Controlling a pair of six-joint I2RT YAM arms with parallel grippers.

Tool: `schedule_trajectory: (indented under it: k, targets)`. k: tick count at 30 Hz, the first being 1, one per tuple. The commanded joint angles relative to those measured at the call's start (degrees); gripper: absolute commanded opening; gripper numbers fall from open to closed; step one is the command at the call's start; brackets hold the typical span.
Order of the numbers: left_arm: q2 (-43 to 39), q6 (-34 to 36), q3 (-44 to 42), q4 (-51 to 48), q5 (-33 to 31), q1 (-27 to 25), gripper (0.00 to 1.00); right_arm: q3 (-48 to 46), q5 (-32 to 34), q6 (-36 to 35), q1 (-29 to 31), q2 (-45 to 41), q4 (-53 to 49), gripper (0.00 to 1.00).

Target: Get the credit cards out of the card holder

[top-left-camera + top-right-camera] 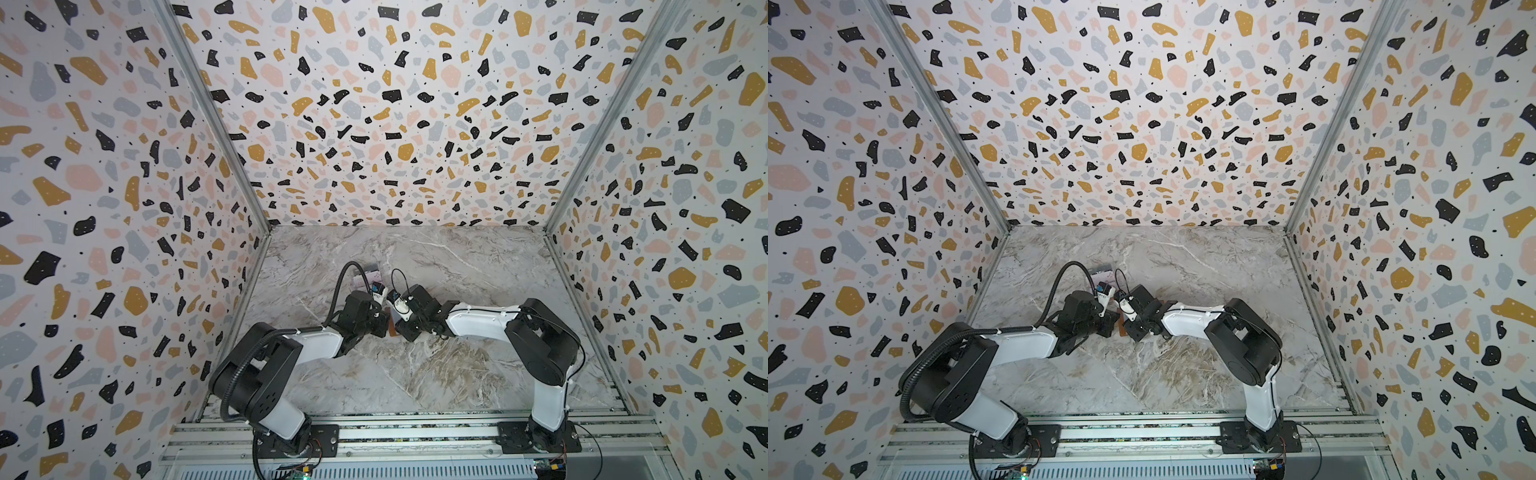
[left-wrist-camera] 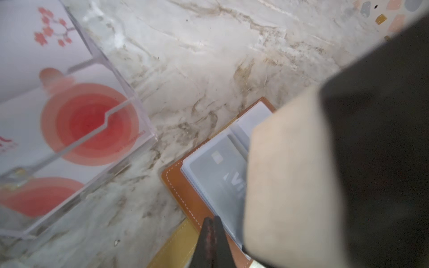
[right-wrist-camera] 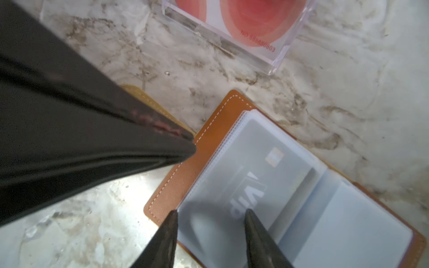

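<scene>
Card holder [image 3: 209, 143] lies open and flat near the middle of the marble surface [image 1: 457, 374], with both arms meeting over it. In both top views only a brown sliver of it [image 1: 392, 326] shows between the two wrists. A clear plastic case [image 2: 81, 116] stands just beyond it toward the far edge, with white, red-circled cards inside.

The left arm [image 1: 307, 345] has its jaws clenched together. Their tip is at the edge of the brown leather cover, beside a yellowish flap [image 2: 176, 246], and looks to be hovering by the holder. Whether they pinch anything I cannot tell.

The right arm [image 1: 478, 322] has its jaws released and spread. One tip is at the sleeve's border next to the leather, the other over the white lettering of the dark grey Vip card [image 3: 255, 185]. That card sits inside the top bluish sleeve [image 3: 246, 139], directly under and ahead of these jaws. Contact with the plastic cannot be judged.

The right arm is therefore the one placed to draw the card. The sleeve's open side is not visible, so the direction of the pull stays uncertain.
</scene>
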Motion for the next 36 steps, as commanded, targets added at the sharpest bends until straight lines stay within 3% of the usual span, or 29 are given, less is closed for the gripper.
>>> schedule_trajectory:
  k: [1, 15, 24, 36]
  targets:
    - [1.06, 0.43, 0.15, 2.0, -0.11, -0.02, 0.02, -1.19, -0.63, 0.71, -0.19, -1.59, -2.02, 0.47]
    - [5.15, 0.13, -0.95, 5.73, -0.32, -0.02, 0.01, -1.27, 1.19, 0.89, -0.19, -2.02, -2.09, 0.46]
    - [7.78, 0.58, -3.85, 7.02, -0.17, -0.02, 0.0, 0.35, 6.35, -1.2, 1.08, -1.44, -5.42, 0.53]
    - [8.28, -0.28, -6.25, 8.5, -1.5, -0.02, 0.0, 1.3, 10.98, -1.93, 2.18, -1.41, -6.41, 0.47]
